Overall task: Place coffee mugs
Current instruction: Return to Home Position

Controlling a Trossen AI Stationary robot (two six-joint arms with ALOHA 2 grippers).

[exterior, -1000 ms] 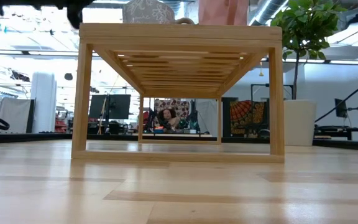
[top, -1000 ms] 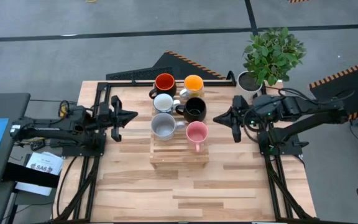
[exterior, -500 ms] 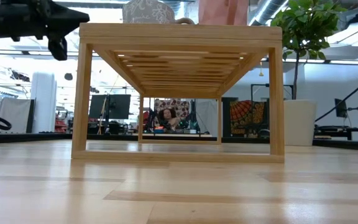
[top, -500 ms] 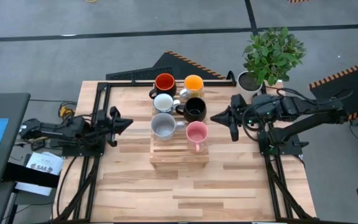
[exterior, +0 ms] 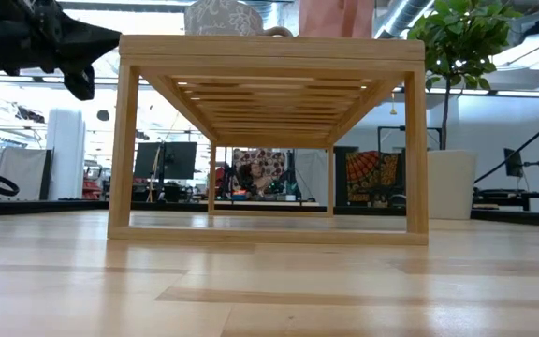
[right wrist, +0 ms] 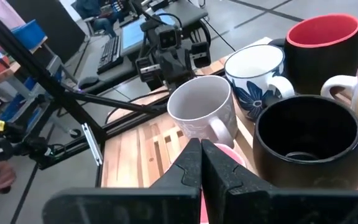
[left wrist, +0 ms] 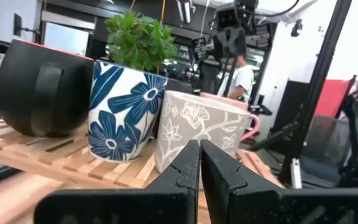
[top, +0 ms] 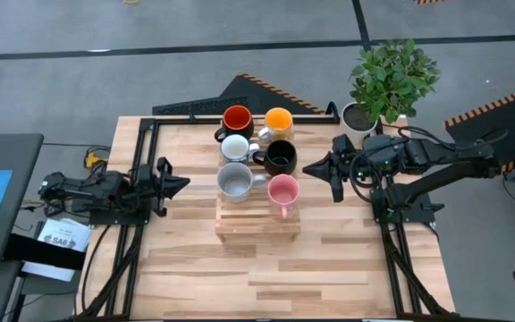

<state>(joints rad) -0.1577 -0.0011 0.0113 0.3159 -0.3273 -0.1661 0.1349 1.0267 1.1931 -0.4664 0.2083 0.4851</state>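
Six mugs stand upright on a slatted wooden rack at the table's middle: red-orange, yellow-orange, white, black, grey and pink. My left gripper is shut and empty, left of the rack and level with the grey mug. My right gripper is shut and empty, right of the rack between the black mug and the pink mug. In the low view the left gripper hangs beside the rack's top.
A potted green plant in a white pot stands at the table's far right, behind my right arm. Black frame rails run along the table's left and right sides. Bare wood lies nearer than the rack.
My left gripper has drawn back toward the table's left edge and a little toward its near edge, and has come down beside the rack's top. It stays shut. The mugs have not moved.
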